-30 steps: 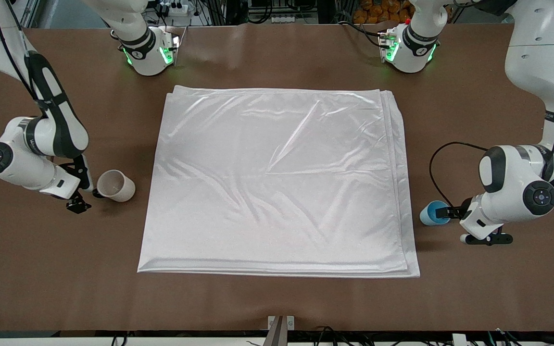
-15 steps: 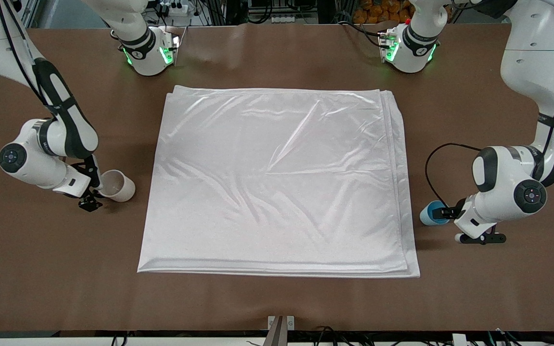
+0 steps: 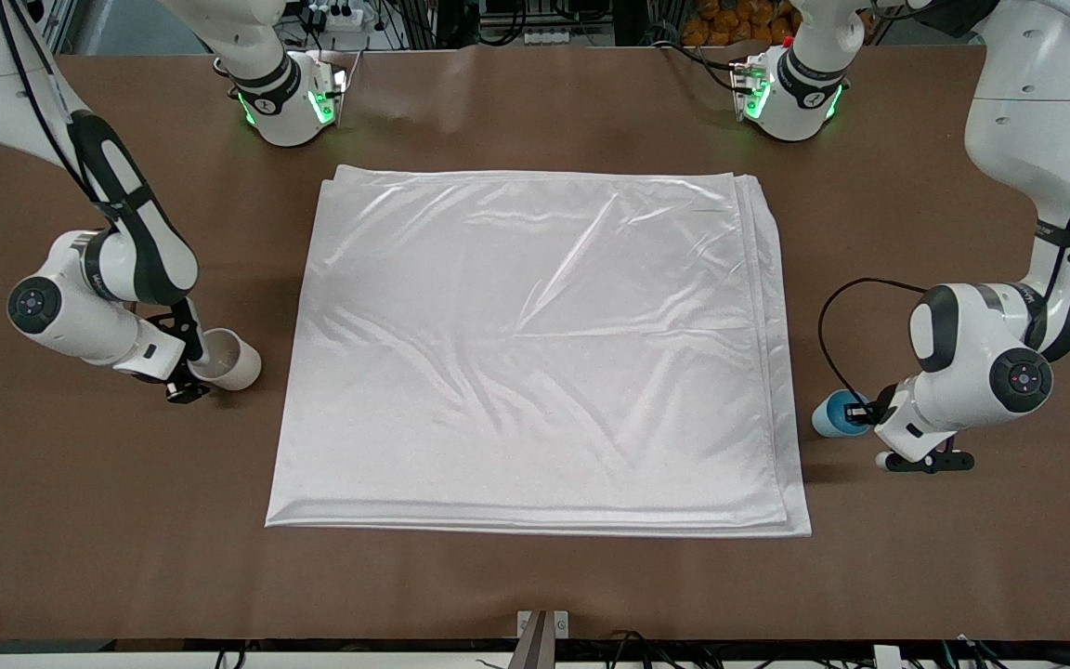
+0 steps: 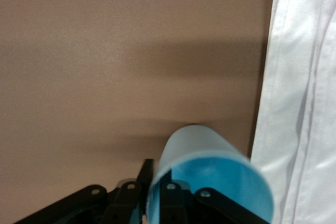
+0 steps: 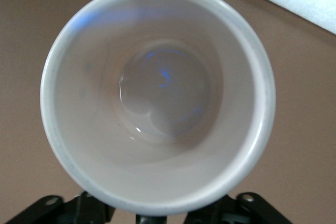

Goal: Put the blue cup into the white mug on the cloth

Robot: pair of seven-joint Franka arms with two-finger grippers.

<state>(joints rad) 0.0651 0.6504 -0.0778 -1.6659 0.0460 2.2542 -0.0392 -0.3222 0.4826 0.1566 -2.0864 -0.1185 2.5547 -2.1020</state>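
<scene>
While the large shiny white cloth (image 3: 535,353) lies bare, left gripper (image 3: 862,413) clamps the light-blue tapered cup's (image 3: 834,414) rim beside it; right gripper (image 3: 193,364) meets the cream-white mug (image 3: 227,360), grip unclear

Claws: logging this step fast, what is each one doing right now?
Left claw: shut on the blue cup, which stands on the table beside the cloth.
Right claw: at the white mug; grip cannot be told.

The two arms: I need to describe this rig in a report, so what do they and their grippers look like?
Both arms are glossy white with black joint bands and round dark joint caps. Bases glow green. A black cable loops by the left arm. The left gripper and right gripper have slim black fingers.
</scene>
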